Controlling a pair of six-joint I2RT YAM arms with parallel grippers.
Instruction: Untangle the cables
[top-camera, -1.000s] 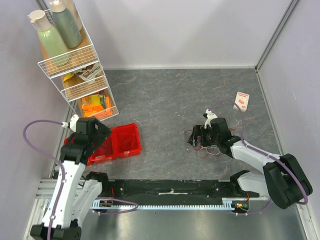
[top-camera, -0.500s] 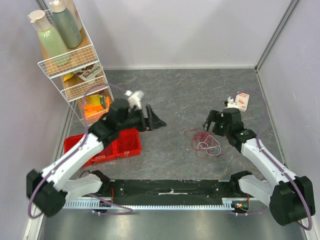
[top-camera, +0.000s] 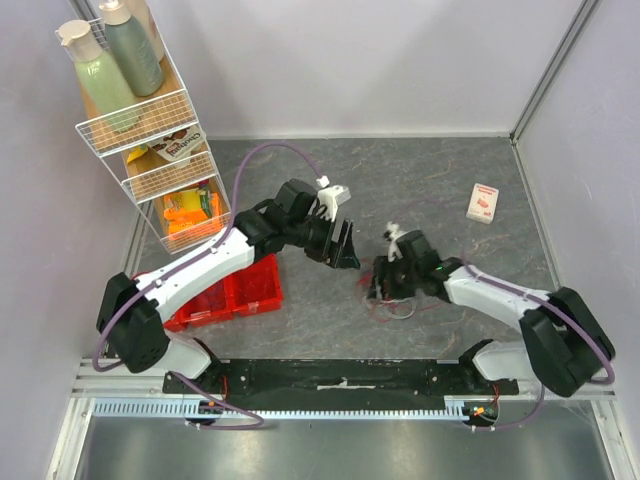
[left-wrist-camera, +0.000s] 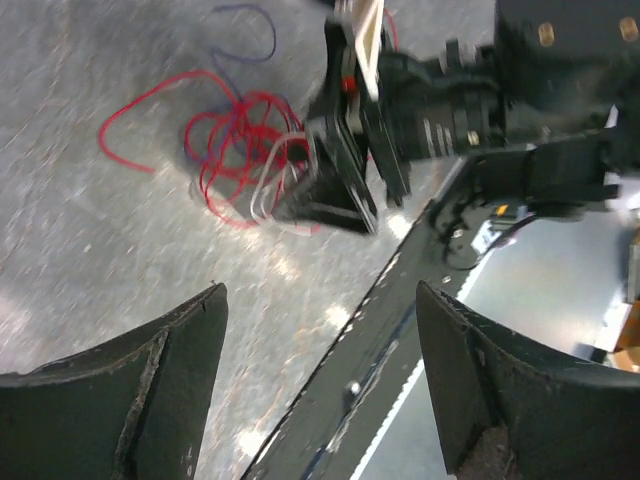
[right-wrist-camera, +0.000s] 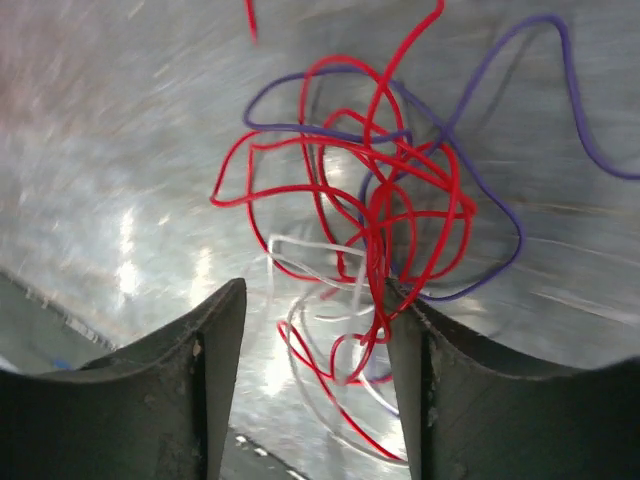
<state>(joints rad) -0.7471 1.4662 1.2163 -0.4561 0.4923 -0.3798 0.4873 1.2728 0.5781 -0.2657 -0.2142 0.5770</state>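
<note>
Between pale walls (top-camera: 400, 60), cables (right-wrist-camera: 378, 230) lie on grey table (top-camera: 300, 180).

The top view looks down from above the near edge over the whole counter (top-camera: 330, 180). Both wrist views sit close above it, sharing the cables (right-wrist-camera: 378, 225).

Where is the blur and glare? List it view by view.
Top external: sharp, evenly lit. Left wrist: table streaked with blur, cables soft, glare patches. Right wrist: cables fairly crisp, table smeared, white glare at lower left.
</note>
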